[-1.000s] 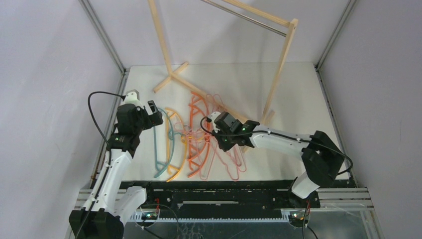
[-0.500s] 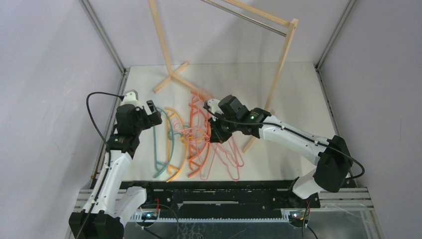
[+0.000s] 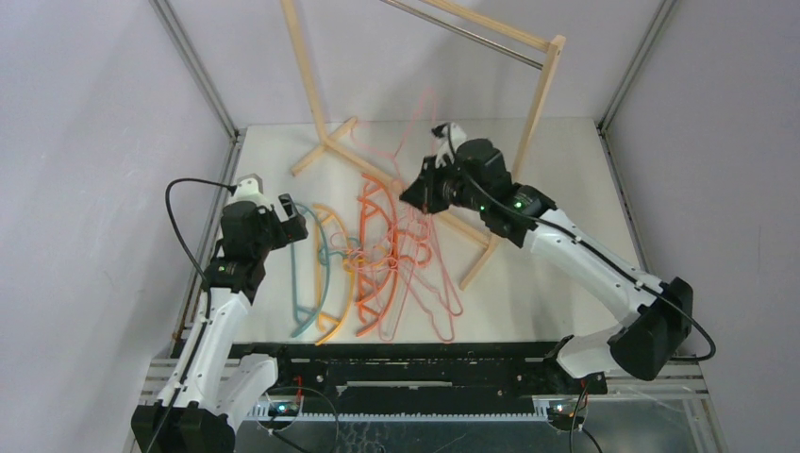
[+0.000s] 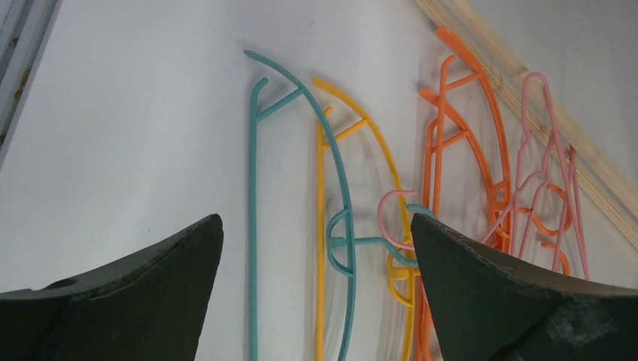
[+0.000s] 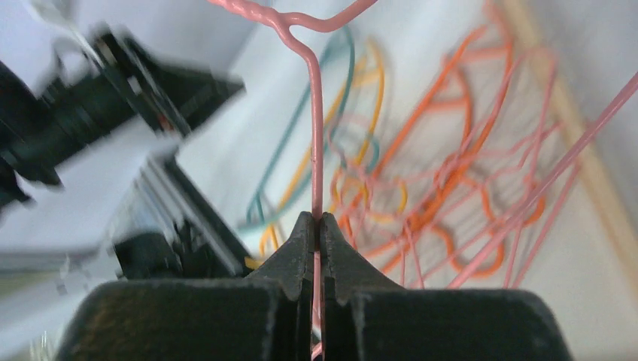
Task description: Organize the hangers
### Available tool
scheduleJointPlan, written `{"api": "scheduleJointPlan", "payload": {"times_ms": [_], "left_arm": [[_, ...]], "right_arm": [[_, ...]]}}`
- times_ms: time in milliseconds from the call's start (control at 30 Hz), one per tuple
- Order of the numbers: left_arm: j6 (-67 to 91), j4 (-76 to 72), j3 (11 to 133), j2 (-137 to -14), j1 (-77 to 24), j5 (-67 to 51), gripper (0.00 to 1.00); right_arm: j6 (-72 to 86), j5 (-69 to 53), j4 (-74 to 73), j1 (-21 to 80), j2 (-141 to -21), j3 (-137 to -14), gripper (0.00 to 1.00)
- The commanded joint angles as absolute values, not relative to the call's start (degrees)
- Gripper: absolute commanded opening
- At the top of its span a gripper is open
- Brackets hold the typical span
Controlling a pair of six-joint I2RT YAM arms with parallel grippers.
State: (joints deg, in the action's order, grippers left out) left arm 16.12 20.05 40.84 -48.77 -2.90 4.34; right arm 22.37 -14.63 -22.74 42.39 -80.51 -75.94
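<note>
While the right gripper (image 5: pixel 317 226) pinches it, a thin pink wire hanger (image 3: pixel 401 132) hangs lifted. Left gripper (image 4: pixel 316 248) gapes wide.

My workspace: white table (image 3: pixel 566 170), matte, evenly lit, soft shadows only. Pale grey walls (image 3: pixel 85 142) close it on three sides: 9, 12 and 3 o'clock. Metal corner posts (image 3: pixel 193 66) rise at far corners, 11 and 1 o'clock. Wooden rack (image 3: pixel 538 104) stands at 12 o'clock, metal rod (image 3: pixel 462 33) across its top, crossed feet resting on table. Black rail (image 3: pixel 425 359) with slotted aluminium frame (image 3: pixel 660 373) runs along near edge, 6 o'clock.
</note>
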Motion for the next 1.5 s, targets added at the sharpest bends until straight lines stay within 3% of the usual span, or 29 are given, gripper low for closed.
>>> {"api": "scheduleJointPlan", "payload": {"times_ms": [0,333,633,1467], "left_arm": [[16.2,18.7,40.7,-47.5,-3.3,4.5,1.00],[15.9,19.2,41.4,-47.7,-3.2,3.9,0.99],[15.8,19.8,39.6,-46.2,-3.2,4.5,1.00],[14.1,19.8,40.4,-49.7,-3.2,3.8,0.99]], "right_arm": [[29.8,-4.2,-7.6,42.1,-76.0,-80.8,0.00],[32.6,2.7,3.7,41.1,-82.6,-88.3,0.00],[30.2,5.2,0.2,39.4,-92.3,-100.6,0.00],[33.3,14.4,1.4,33.9,-88.1,-91.1,0.00]]}}
